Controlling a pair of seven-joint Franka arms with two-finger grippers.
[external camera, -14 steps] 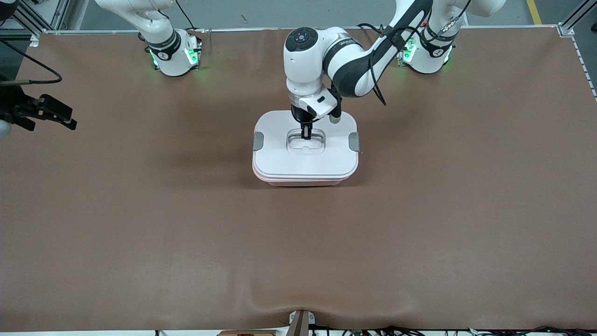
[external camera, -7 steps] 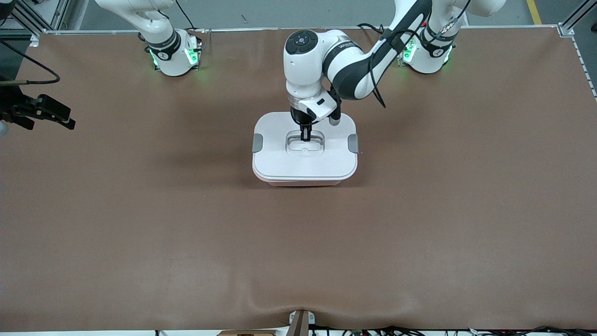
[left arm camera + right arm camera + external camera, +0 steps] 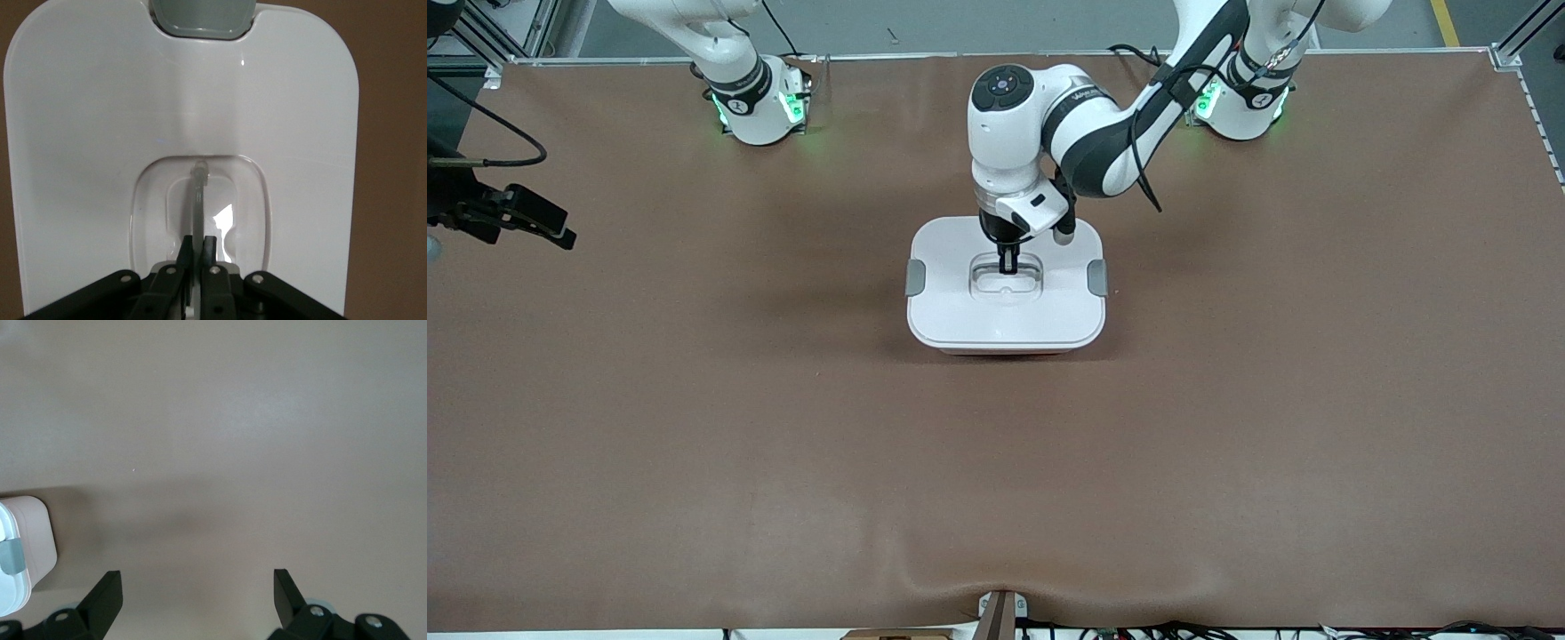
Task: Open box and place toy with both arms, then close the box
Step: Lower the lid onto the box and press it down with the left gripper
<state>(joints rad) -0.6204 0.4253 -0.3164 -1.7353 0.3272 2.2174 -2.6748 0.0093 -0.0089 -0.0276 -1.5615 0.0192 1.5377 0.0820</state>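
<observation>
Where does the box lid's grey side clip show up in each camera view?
Front view: one grey clip at each end of the white lid.
Left wrist view: one clip at the picture's top edge.
Right wrist view: one clip at the picture's edge.
Shared landmark: the lid.

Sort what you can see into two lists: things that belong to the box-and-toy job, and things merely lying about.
Belonging to the job:
- box, lid on
- lid's centre handle, pinched by the left claw
- left claw, shut on the handle
- right claw, open, over bare table toward the right arm's end, waiting

Lying about:
- nothing but the brown table

The toy is not visible.
</observation>
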